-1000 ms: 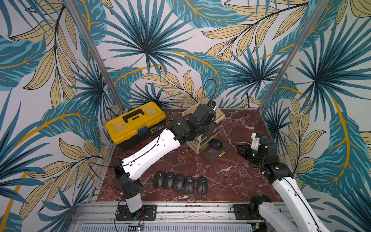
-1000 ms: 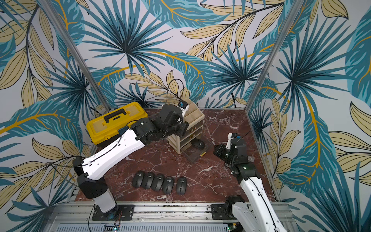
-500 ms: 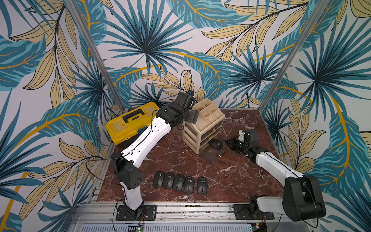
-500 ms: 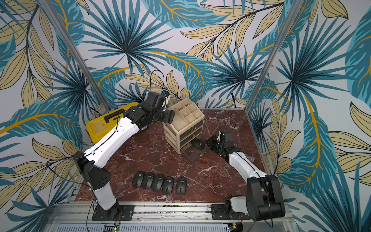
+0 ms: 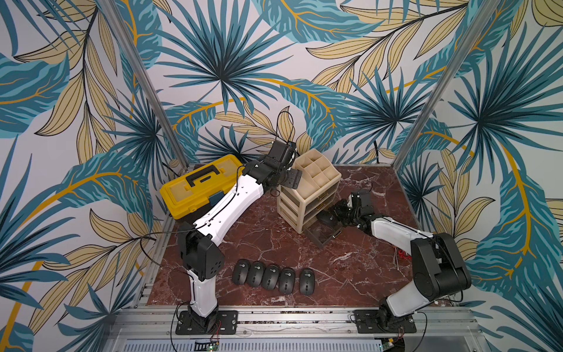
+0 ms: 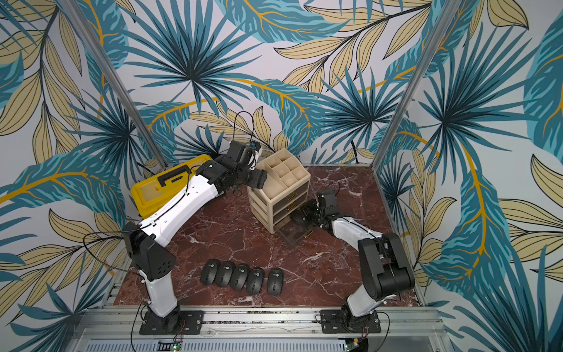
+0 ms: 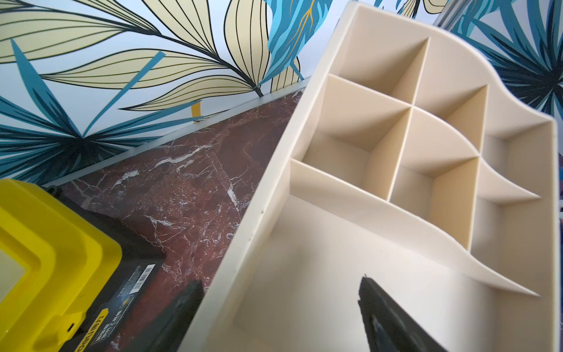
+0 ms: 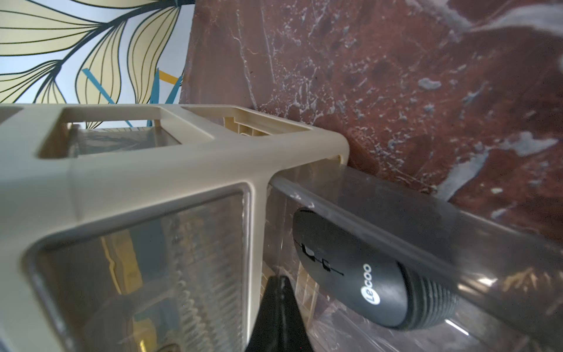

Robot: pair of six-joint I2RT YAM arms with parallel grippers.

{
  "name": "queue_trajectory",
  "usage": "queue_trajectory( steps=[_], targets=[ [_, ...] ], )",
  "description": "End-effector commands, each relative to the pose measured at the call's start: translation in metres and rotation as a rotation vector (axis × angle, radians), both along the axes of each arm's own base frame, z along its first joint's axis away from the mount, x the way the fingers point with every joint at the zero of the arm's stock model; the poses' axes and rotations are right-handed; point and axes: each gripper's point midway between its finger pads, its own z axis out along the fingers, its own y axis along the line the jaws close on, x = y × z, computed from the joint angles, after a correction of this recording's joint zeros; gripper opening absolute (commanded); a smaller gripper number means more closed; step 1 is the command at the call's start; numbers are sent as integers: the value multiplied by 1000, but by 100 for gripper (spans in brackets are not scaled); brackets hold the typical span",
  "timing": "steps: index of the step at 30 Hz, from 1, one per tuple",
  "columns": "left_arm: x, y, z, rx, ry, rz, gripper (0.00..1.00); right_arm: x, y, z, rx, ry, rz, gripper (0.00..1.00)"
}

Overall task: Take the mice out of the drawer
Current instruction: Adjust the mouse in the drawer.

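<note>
The left fingers (image 7: 384, 317) spread open astride the organizer's (image 7: 335, 243) top rim; the right fingers (image 8: 278, 314), closed empty, sit beside the one mouse (image 8: 359, 274) in the open drawer (image 8: 426, 219).

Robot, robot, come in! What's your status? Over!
Left end effector open, straddling organizer rim. Right end effector shut, beside last mouse in open drawer. Five mice lined up on table. Nothing blocking that mouse.

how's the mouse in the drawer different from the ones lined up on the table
The mouse in the drawer lies alone inside the pulled-out clear drawer; the five lined-up mice sit side by side on the table. The right gripper, jaws shut, is close beside the mouse in the drawer; no gripper is near the lined-up mice. Shared: black, oval, round white logo.
</note>
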Motion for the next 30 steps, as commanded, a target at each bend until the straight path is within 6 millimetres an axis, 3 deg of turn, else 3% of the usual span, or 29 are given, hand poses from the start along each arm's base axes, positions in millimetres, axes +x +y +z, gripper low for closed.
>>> queue_trajectory(
  steps=[1, 15, 30],
  targets=[
    [3, -11, 8, -46, -18, -30, 81, 9, -2, -2, 17, 7, -87, 0],
    [0, -21, -14, -67, 28, -68, 78, 24, 5, -25, -20, 69, -177, 0],
    [1, -26, -28, -77, 40, -84, 78, 4, 6, -53, -163, 273, -95, 0]
  ],
)
